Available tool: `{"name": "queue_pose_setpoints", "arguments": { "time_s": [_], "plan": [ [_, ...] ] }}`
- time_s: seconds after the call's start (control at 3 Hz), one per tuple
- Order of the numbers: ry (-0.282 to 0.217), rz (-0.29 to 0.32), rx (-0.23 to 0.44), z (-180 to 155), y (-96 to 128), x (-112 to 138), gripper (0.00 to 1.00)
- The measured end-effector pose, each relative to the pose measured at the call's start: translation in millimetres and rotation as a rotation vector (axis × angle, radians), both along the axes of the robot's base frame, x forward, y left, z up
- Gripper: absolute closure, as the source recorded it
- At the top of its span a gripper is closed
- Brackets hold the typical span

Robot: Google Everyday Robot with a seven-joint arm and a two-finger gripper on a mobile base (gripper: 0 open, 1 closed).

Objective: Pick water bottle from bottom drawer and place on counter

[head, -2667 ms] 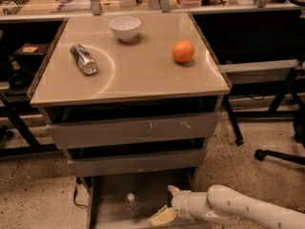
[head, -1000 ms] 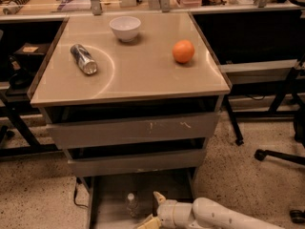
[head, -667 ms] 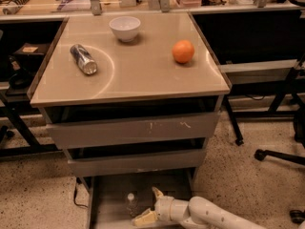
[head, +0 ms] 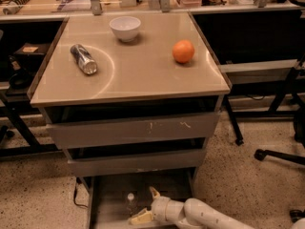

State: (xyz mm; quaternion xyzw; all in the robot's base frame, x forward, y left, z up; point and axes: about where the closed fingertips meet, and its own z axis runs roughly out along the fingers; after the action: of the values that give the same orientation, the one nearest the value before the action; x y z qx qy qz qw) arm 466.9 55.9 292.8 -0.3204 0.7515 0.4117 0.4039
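Speckled flooring [head: 38, 199] framed the bottom drawer [head: 108, 197], where the end effector [head: 147, 205] hung beside the water bottle [head: 130, 202], spread wide, empty. Probably light, slick, crushable; a mid-body grip likely suited.

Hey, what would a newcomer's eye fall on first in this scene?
Probably the bright orange on the right of the glossy beige counter, with a white bowl at the back and a silver can lying on the left. Next, the white arm's gripper low in the open bottom drawer, fingers spread just right of the small water bottle.
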Motion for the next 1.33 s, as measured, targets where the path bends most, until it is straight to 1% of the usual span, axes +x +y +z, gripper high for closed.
{"name": "queue_pose_setpoints", "arguments": {
  "time_s": [0.33,0.67,1.0,1.33],
  "plan": [
    [-0.041,-0.008,0.016,-9.8,17.4,21.2,0.0],
    [-0.041,-0.008,0.016,-9.8,17.4,21.2,0.0],
    [-0.037,-0.015,0.036,-22.7,27.2,21.1,0.0],
    [-0.062,-0.021,0.076,-28.4,37.7,32.4,0.0]
  ]
}}
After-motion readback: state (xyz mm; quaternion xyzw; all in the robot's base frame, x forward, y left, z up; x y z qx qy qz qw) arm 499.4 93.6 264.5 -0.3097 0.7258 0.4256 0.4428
